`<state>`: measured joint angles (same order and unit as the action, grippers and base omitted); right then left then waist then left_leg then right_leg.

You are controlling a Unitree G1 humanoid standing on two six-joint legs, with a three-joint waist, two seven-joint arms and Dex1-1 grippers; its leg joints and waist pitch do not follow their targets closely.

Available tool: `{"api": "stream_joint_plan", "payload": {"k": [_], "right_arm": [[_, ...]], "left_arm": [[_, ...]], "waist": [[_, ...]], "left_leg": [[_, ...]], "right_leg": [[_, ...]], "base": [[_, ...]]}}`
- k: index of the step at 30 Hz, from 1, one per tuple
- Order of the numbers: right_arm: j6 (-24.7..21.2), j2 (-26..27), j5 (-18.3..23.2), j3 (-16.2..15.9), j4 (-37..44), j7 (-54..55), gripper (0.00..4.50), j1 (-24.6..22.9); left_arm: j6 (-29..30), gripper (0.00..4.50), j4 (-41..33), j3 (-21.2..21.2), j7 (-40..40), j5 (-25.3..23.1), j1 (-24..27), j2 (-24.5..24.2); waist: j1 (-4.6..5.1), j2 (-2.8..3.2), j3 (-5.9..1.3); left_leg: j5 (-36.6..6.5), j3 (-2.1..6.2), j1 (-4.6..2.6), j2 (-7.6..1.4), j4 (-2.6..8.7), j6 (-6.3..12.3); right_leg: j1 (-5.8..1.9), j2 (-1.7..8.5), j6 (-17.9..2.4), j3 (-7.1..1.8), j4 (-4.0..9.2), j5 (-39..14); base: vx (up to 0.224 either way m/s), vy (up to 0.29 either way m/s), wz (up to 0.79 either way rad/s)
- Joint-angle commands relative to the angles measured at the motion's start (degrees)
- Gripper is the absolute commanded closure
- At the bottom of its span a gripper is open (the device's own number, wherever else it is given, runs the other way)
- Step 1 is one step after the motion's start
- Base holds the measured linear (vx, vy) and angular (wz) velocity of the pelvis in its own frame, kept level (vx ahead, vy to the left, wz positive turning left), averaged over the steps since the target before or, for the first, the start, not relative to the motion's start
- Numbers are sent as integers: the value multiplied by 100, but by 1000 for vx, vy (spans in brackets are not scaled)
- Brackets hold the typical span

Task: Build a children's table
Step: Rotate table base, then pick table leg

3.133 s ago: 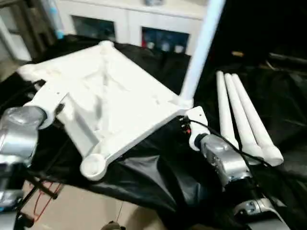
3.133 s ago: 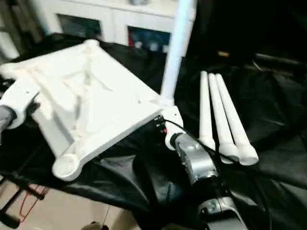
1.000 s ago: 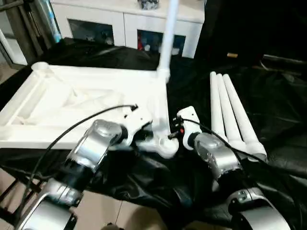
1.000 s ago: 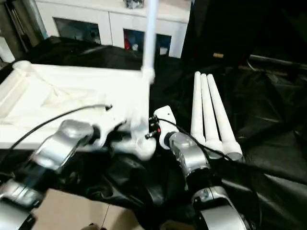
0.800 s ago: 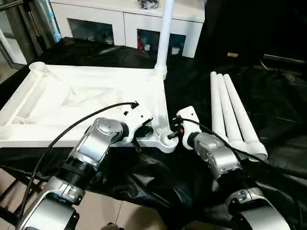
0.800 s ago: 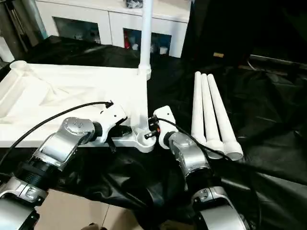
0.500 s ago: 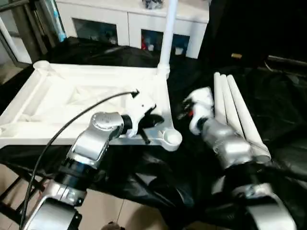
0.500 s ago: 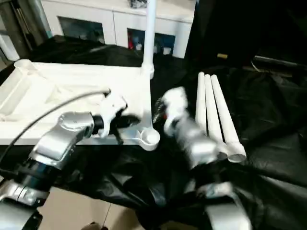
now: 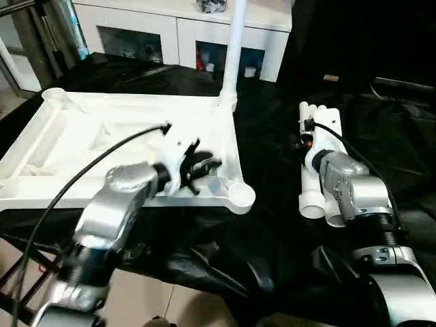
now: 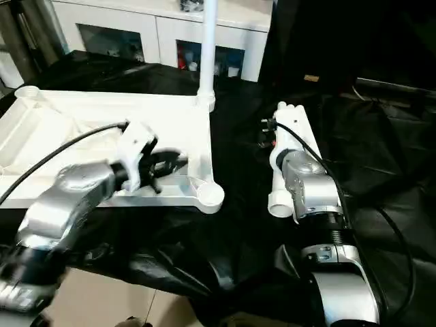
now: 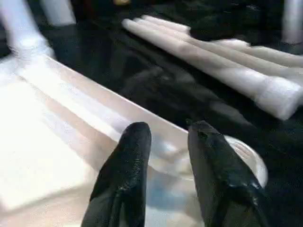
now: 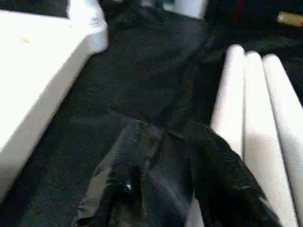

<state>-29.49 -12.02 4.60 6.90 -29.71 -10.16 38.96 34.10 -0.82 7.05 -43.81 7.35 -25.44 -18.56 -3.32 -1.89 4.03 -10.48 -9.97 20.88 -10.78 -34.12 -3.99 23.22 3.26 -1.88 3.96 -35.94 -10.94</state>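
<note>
One white plastic tabletop (image 9: 88,136) lies ribbed underside up on the black cloth (image 9: 272,136), with a single white leg (image 9: 233,54) standing upright in its far right corner socket and an unfilled socket (image 9: 241,197) at the near right corner. Three loose legs (image 11: 208,52) lie side by side on the cloth to the right, well apart from the tabletop. Left gripper (image 11: 169,135) hovers over the near right socket with its fingers parted and holding nothing; right gripper (image 12: 163,137) hangs beside the loose legs, its fingers slightly apart and likewise holding nothing.
</note>
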Motion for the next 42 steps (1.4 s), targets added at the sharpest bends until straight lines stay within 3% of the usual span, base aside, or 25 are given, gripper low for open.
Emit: {"api": "stream_joint_plan", "payload": {"k": [1, 2, 3, 12, 13, 16, 18, 23, 27, 31, 42], "right_arm": [[-179, -73, 32, 119, -134, 108, 256, 117], [-217, -80, 22, 143, -192, 166, 256, 132], [-235, -83, 17, 155, -215, 193, 246, 138], [-490, -136, 48, 250, -319, 339, 169, 172], [-465, -170, -72, 187, -404, 452, 145, 182], [-373, -176, -184, 177, -609, 660, 133, 270], [-584, -203, -229, 135, -680, 670, 130, 326], [-1195, -155, 131, 330, -803, 414, 130, 460], [-1386, -152, 194, 362, -945, 399, 130, 514], [-1665, -154, 205, 394, -1141, 436, 130, 584], [-1884, -146, 295, 405, -1260, 359, 130, 646]], "left_arm": [[159, 251, -269, 140, -196, 70, 93, -132], [200, 251, -336, 154, -210, 101, 134, -164], [217, 240, -364, 158, -216, 117, 151, -176], [452, 166, -669, 244, -240, 213, 257, -294], [469, 141, -706, 264, -256, 213, 273, -307], [466, 127, -739, 318, -253, 188, 282, -347], [435, 111, -719, 355, -247, 156, 282, -368], [398, 79, -725, 448, -212, 130, 310, -433], [379, 47, -740, 484, -203, 105, 326, -465], [419, 47, -780, 511, -230, 177, 359, -522], [405, 47, -813, 567, -216, 207, 366, -575]], "waist": [[-16, -22, -442], [-14, -56, -448], [-18, -34, -440], [-20, -43, -442], [-18, -32, -443], [-8, -36, -443], [0, -38, -444], [1, -46, -450], [-9, -51, -455], [-6, -53, -445], [-14, -61, -457]], "left_leg": [[-540, 23, -36, -186, 333, 103], [-533, 16, -40, -185, 329, 101], [-520, 24, -37, -186, 336, 90], [-532, 22, -27, -174, 328, 45], [-512, 20, -24, -172, 322, 31], [-511, 18, -25, -166, 320, -5], [-534, 17, -24, -161, 316, -21], [-533, 20, -24, -166, 313, 21], [-453, 18, -20, -169, 309, 29], [-531, 19, -21, -168, 312, -31], [-441, 16, -22, -170, 308, -34]], "right_leg": [[-338, 425, -976, -321, 397, -791], [-339, 419, -962, -321, 394, -777], [-338, 422, -962, -322, 390, -770], [-341, 418, -874, -323, 391, -804], [-339, 417, -870, -324, 385, -790], [-338, 408, -884, -319, 385, -792], [-340, 399, -863, -319, 382, -796], [-347, 401, -852, -320, 375, -725], [-349, 410, -909, -319, 364, -665], [-344, 411, -904, -316, 375, -804], [-347, 413, -931, -317, 355, -672]], "base": [[0, 0, 0], [0, 0, 0], [0, 0, 0], [0, 0, 0], [0, 0, 0], [0, 0, 0], [0, 0, 0], [0, 0, 0], [0, 0, 0], [0, 0, 0], [0, 0, 0]]}}
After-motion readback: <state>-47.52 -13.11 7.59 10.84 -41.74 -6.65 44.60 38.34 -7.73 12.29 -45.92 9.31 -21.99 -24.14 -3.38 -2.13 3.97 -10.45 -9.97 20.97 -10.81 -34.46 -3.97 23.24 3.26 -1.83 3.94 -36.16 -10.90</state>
